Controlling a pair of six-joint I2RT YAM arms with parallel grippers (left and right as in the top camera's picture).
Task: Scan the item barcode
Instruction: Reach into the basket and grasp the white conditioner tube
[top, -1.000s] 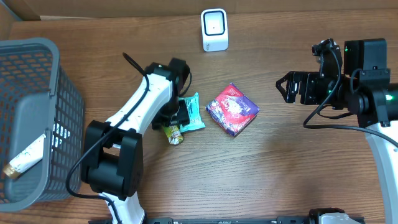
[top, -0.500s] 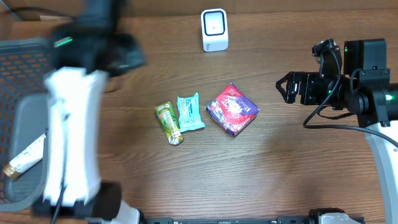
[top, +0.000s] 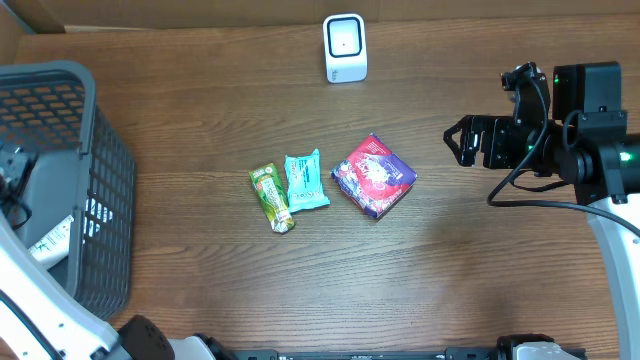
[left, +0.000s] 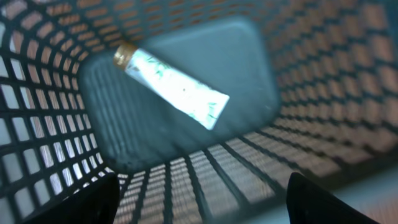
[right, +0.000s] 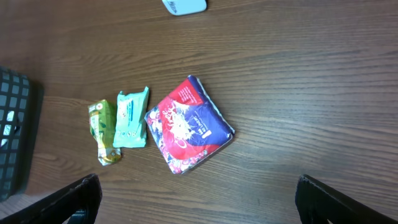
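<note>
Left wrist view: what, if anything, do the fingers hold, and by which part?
Nothing. The left fingers stand apart and empty above the tube, which lies loose on the basket floor.

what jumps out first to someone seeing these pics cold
Three bright packs lie in a row mid-table: a green packet, a teal packet beside it, and a larger red-and-blue pack to their right. At the left edge a grey mesh basket holds a white tube, and a small white scanner stands at the far edge.

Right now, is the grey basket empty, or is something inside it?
Not empty: the left wrist view shows a white tube lying on the basket floor.
</note>
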